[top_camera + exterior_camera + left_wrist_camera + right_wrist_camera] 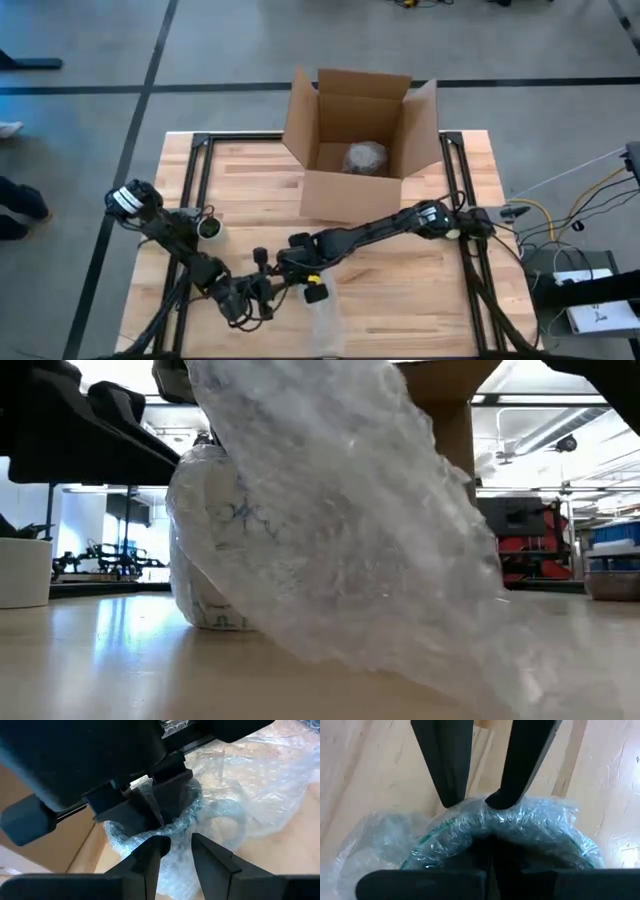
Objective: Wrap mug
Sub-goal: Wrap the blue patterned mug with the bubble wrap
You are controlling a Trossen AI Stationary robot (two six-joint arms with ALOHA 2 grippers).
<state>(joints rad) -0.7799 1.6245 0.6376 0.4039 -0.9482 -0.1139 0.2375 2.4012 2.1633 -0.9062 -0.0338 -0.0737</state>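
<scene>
Bubble wrap (380, 540) draped the mug (215, 550) at six o'clock on your table (420, 290). Your right gripper (487, 847) was clamped on wrap at the rim, pinning it; your left gripper (175, 847), fingers slightly apart, nosed in to tuck.

Crinkled clear plastic bubble wrap (400, 530), smooth pale wood table (400, 290), matt cardboard box (345, 195)

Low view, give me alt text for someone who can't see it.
A mug wrapped in bubble wrap stands on the wooden table, a loose sheet of wrap trailing toward the camera. Dark arm parts hang above.
</scene>
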